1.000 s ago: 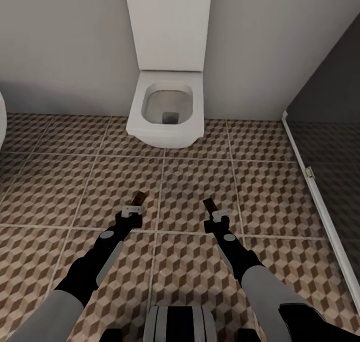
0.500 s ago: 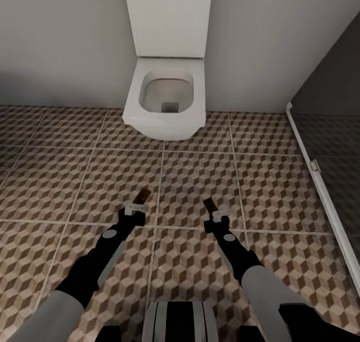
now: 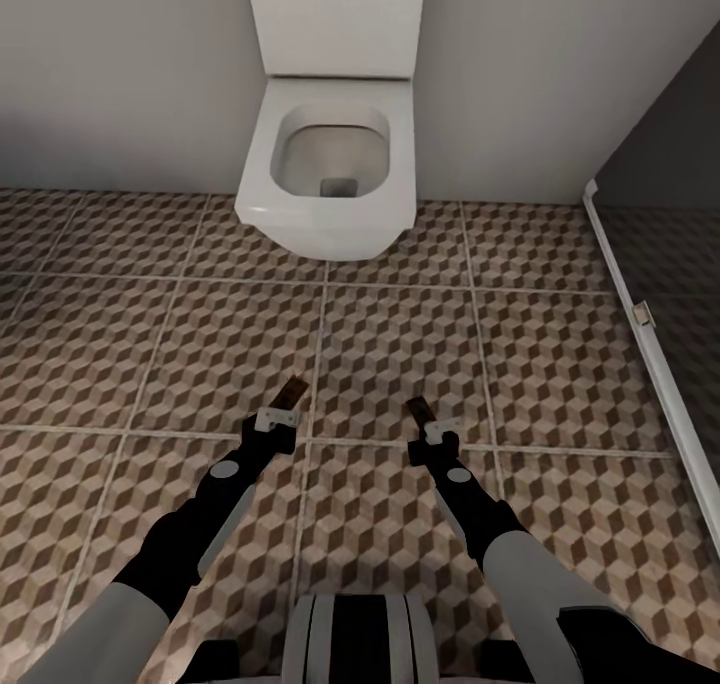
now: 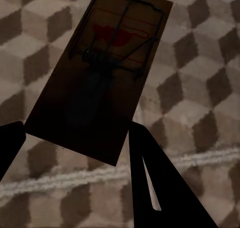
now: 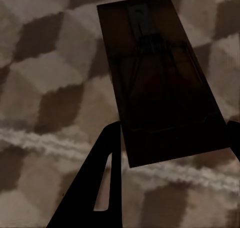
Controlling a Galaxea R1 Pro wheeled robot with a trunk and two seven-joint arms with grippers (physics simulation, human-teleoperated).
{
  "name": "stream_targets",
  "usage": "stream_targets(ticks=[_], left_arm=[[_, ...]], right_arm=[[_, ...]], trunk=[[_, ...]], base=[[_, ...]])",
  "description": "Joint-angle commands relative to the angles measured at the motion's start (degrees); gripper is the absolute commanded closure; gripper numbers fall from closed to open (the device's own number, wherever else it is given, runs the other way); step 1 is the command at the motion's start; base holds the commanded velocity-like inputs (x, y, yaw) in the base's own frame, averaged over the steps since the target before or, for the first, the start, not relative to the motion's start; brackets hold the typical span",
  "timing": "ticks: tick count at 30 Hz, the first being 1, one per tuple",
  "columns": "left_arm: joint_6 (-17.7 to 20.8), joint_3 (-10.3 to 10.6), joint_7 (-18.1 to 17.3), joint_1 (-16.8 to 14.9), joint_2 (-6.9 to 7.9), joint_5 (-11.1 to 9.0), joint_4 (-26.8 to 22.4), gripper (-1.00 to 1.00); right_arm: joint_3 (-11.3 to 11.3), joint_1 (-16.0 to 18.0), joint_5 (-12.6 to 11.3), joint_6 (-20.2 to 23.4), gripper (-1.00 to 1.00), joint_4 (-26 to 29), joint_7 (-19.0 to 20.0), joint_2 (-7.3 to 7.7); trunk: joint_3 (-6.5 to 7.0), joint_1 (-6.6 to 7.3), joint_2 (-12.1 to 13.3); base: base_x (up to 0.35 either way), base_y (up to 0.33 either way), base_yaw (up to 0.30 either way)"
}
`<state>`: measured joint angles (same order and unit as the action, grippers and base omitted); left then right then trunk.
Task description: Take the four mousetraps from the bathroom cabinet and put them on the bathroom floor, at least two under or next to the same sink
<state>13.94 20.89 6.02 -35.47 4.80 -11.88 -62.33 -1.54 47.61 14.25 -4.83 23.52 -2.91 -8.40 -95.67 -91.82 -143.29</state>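
Each of my grippers carries a mousetrap above the bathroom floor (image 3: 400,344). My left gripper (image 3: 278,419) is shut on a brown mousetrap (image 3: 291,393) that juts forward from its tips; the left wrist view shows this mousetrap (image 4: 100,73) with dark wire and a red mark, pinched between the black fingers (image 4: 155,188). My right gripper (image 3: 434,427) is shut on a second mousetrap (image 3: 418,410); in the right wrist view that dark mousetrap (image 5: 160,83) sits between the fingers (image 5: 100,183). The cabinet and the sink are out of view.
A white toilet (image 3: 325,169) hangs on the grey wall straight ahead, about one tile beyond the grippers. A dark glass partition with a white frame (image 3: 645,334) runs along the right side. Patterned tiles stretch left and in front.
The view has shifted: the toilet sits higher and the partition further right in the picture. Both grippers still hold their mousetraps in the same pose.
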Motion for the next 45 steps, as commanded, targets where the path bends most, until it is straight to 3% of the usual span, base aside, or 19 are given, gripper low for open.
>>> stream_targets(ticks=[1, 10, 45], left_arm=[[0.27, 0.29, 0.75, -0.04, 0.10, -0.45, -0.09, 1.00], [0.38, 0.32, 0.75, -0.04, 0.04, -0.51, -0.01, 1.00], [0.40, 0.38, 0.75, -0.04, -0.05, -0.60, 0.35, 1.00]], right_arm=[[-0.15, 0.03, 0.43, -0.17, 1.00, -0.05, -0.17, -0.04], [-0.13, 0.03, 0.45, -0.60, 1.00, -0.05, -0.29, -0.04], [-0.09, -0.27, 0.51, -0.97, 1.00, -0.09, -0.43, -0.04]], trunk=[[-0.35, -0.01, -0.03], [-1.22, -0.04, -0.04], [-1.27, -0.04, -0.04]], base=[[0.000, 0.000, 0.000], [0.000, 0.000, 0.000], [0.000, 0.000, 0.000]])
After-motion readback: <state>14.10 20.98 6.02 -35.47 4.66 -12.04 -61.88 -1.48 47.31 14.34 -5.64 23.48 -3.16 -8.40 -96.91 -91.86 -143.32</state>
